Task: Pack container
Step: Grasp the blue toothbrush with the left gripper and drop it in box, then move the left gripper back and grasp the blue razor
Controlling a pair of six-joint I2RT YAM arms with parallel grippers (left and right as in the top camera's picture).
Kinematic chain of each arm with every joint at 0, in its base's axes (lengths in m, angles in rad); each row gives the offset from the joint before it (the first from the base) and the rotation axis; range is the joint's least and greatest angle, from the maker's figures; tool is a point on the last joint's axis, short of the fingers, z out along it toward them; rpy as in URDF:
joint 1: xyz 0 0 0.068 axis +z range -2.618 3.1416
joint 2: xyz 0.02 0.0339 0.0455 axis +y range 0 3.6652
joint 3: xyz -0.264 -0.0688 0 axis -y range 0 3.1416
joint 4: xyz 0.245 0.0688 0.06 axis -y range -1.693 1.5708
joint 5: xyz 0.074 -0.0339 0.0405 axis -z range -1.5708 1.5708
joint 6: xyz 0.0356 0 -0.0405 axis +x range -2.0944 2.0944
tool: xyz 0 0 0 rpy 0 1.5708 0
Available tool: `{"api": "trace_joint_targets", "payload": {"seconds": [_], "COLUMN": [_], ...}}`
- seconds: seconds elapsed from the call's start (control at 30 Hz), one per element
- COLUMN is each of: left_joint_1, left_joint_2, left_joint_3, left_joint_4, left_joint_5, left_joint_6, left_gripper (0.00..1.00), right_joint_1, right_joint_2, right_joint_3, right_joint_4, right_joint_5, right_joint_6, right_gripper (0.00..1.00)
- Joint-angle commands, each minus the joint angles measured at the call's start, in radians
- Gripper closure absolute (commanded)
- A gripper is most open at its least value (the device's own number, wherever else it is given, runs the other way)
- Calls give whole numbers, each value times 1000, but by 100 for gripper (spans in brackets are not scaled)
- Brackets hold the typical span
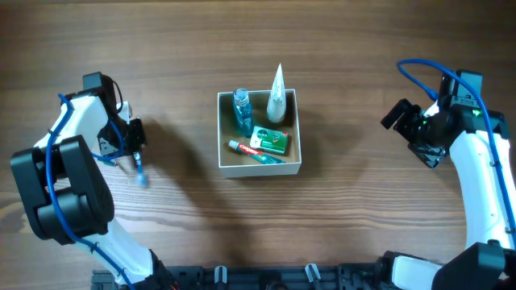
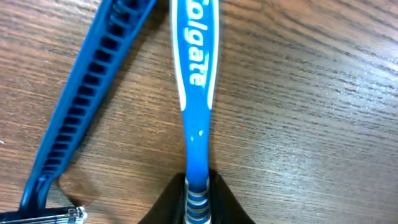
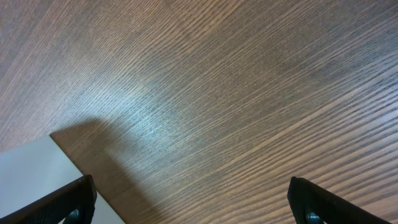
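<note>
The container [image 1: 219,129], a square white box with a tan inside, sits mid-table. It holds a blue bottle [image 1: 242,109], a green box [image 1: 270,140] and a toothpaste tube [image 1: 256,153]. A white tube [image 1: 277,98] leans over its far rim. My left gripper [image 1: 134,143] is at the left, low over the table, shut on a blue Colgate toothbrush [image 2: 196,93]; the jaws [image 2: 198,200] pinch its striped handle. A blue razor [image 2: 81,106] lies on the wood beside the toothbrush. My right gripper [image 1: 397,114] is open and empty, right of the container.
The wood table [image 1: 363,234] stretches around the container. In the right wrist view the open fingers [image 3: 193,205] frame bare wood, with a white patch [image 3: 31,171], seemingly the container's wall, at lower left. A black rail [image 1: 266,278] runs along the near edge.
</note>
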Motion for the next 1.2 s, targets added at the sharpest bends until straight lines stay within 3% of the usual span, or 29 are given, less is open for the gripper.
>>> {"api": "trace_joint_targets", "payload": {"seconds": [0.0,0.13,0.33,0.43,0.6,0.83,1.17], "left_joint_1": [1,-13,-135,-257,-588,-840,-872], "left_joint_2": [42,6,-193,-320,-472,-399,-177], "left_joint_3": [-10,18,249,277,276,274,274], "left_joint_4": [-5,-37,-232,-242,-239,-237,-184], "left_joint_5": [42,42,72,113,113,113,79], "left_joint_6": [-2,-2,19,187,412,634,636], "left_gripper": [95,96,96,96,96,96,96], "right_joint_1": [-1,-1,-1,-1,-1,-1,-1], "right_joint_2": [-11,-11,-11,-11,-11,-11,-11], "right_joint_3": [-4,-4,-4,-4,-4,-4,-4], "right_joint_4": [-2,-2,3,13,17,18,14], "right_joint_5": [8,8,9,9,9,9,9], "right_joint_6": [-11,-11,-11,-12,-14,-14,-14], "right_gripper": [0,0,0,0,0,0,0]}}
